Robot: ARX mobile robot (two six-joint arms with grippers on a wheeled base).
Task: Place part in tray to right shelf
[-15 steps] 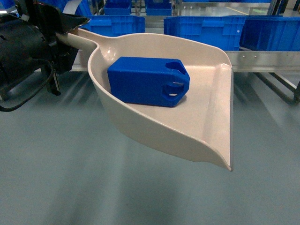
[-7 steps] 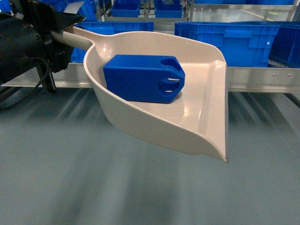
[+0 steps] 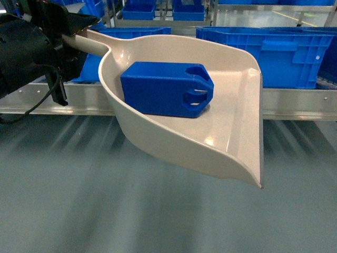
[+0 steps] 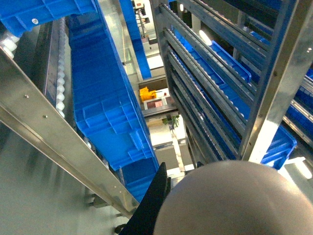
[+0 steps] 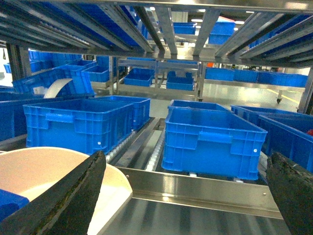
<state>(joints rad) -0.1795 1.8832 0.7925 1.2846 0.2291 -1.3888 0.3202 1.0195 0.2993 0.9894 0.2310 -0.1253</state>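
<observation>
The beige tray [image 3: 231, 132] hangs in the air in front of the right shelf [image 3: 295, 103], carried by its long handle [image 3: 97, 45]. My left gripper [image 3: 78, 32] is shut on that handle at the upper left; in the left wrist view one black finger [image 4: 152, 203] lies against the rounded beige handle [image 4: 234, 200]. The blue part [image 3: 163, 89] lies on its side inside the tray, slotted end to the right. My right gripper [image 5: 187, 157] is open and holds nothing, facing the shelf's steel front rail [image 5: 205, 188], with the tray's wall [image 5: 49, 169] at its left.
Large blue ribbed crates [image 3: 284, 50] [image 5: 210, 139] stand on the shelf's roller lanes [image 5: 156, 147] behind the rail. More racks with blue crates [image 5: 186, 78] stand further back. Grey floor [image 3: 105, 211] lies under the tray.
The shelf rail and crates have come closer and sit lower in the head view. The tray with the part stays in my left gripper, barely shifted.
</observation>
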